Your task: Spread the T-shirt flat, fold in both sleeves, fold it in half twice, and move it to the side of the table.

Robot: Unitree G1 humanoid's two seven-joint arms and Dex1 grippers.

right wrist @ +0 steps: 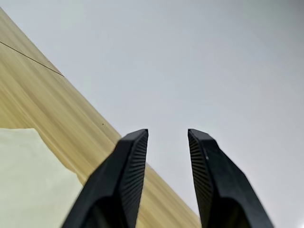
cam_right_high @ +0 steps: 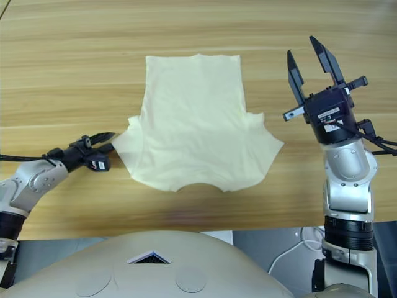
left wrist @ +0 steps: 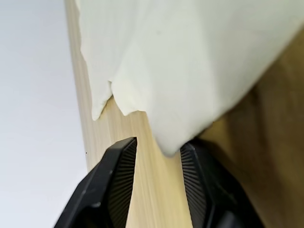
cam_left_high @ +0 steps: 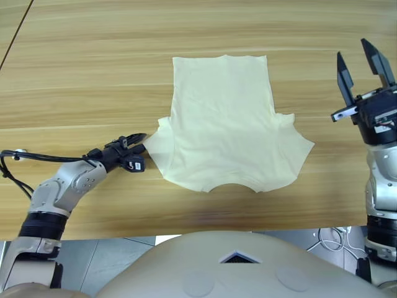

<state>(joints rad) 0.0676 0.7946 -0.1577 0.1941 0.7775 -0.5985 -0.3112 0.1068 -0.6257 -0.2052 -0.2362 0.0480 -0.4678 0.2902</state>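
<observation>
T-shirt (cam_left_high: 222, 124) | flat, mid-counter (cam_left_high: 87, 68), collar nearest robot, sleeves out | left jaws: open, low, straddling left sleeve (cam_left_high: 156, 146) tip | right jaws: open, raised beyond right sleeve (cam_left_high: 296, 149) | step: pinch tip only, carry inward without dragging body | cable (cam_left_high: 37, 156) behind left arm, apart from cloth

Pale wood-grain table (cam_left_high: 93, 62); grey floor (cam_left_high: 108, 261) (a white cable (cam_left_high: 333, 238) on it).

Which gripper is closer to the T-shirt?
Left. The left gripper sits at a sleeve tip of the T-shirt; the right gripper is well apart on the other side.
</observation>
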